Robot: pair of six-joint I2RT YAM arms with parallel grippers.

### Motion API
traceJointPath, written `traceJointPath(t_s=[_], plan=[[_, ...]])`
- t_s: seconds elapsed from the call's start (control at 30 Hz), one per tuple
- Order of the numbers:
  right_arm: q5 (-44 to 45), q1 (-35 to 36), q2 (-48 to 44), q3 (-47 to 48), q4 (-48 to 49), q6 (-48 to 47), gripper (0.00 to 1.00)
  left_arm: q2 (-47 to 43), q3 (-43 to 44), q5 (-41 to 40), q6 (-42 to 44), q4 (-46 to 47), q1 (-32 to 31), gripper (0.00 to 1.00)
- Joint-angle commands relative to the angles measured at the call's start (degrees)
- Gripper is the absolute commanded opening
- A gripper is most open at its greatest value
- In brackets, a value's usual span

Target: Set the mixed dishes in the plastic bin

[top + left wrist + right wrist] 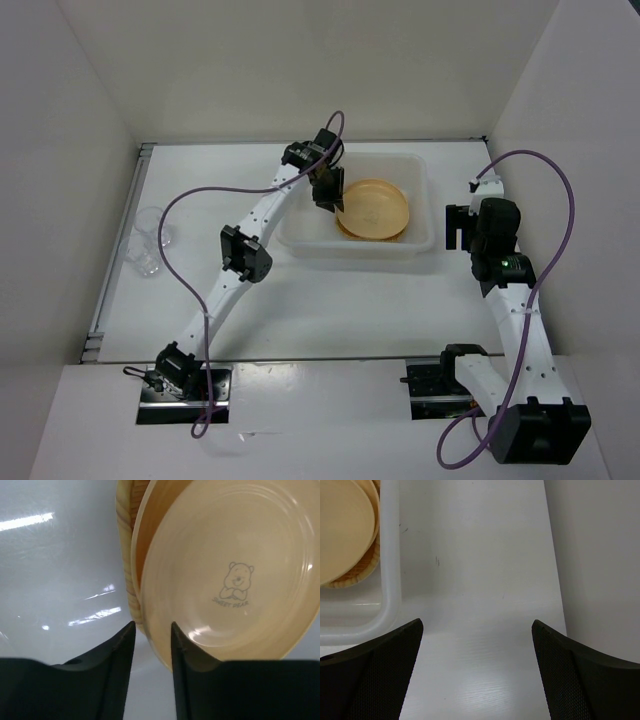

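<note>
1. Three plates are stacked inside the plastic bin (350, 247), toward its right half. The top round plate (235, 570) lies face up with a bear print showing
2. The second round plate (155, 510) sits directly under the top one, rims visibly offset
3. The woven-pattern plate (125, 540) is at the bottom of the stack inside the bin, its striped edge peeking out past the two round rims
4. Two glass cups (152, 222) are outside the bin, well to its left on the table (330, 300) and near each other. They are too small in the overhead view to say more
5. The left gripper (153, 630) is inside the bin's outline, over its left part, at the left rim of the plate stack
6. Left gripper state: the fingers are parted by a narrow gap and the bin floor shows through it. The top plate's rim lies just past the tips and is not pinched, so it grips nothing
7. The right gripper (477, 625) is outside the bin, just beside its right wall, over bare table
8. Right gripper state: the fingers are spread wide with nothing between them, only table surface
9. The right wrist view catches the bin's rounded corner and the edge of the stack inside it, off to the side of the fingers and not touching them
</note>
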Motion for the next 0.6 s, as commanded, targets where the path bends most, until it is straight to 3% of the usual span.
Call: traceJointPath(t_s=[0.0, 0.03, 0.17, 0.27, 0.4, 0.57], plan=[[-0.52, -0.86, -0.62, -0.35, 2.96, 0.04, 0.94, -0.22, 2.53, -1.37, 0.05, -0.02, 0.0, 0.44], [-0.52, -0.86, -0.62, -0.35, 2.96, 0.04, 0.94, -0.23, 2.53, -2.32, 0.05, -0.02, 0.0, 0.55], [-1.05, -0.86, -0.62, -0.87, 2.96, -0.48, 0.94, -6.18, 2.53, -5.67, -0.47, 0.59, 0.0, 0.78], [-1.05, -0.86, -0.62, -0.88, 2.96, -0.48, 0.94, -14.42, 2.53, -10.58, -0.47, 1.21, 0.0, 0.81], [-1.58, -0.86, -0.62, -0.88, 2.96, -0.48, 0.94, -25.87, 1.31, -27.26, -1.09, -1.61, 2.88, 0.88], [-2.19, -0.86, -0.09, -0.88, 2.96, -0.48, 0.94, -38.63, -18.06, -29.85, -1.97, -1.61, 14.48, 0.93]])
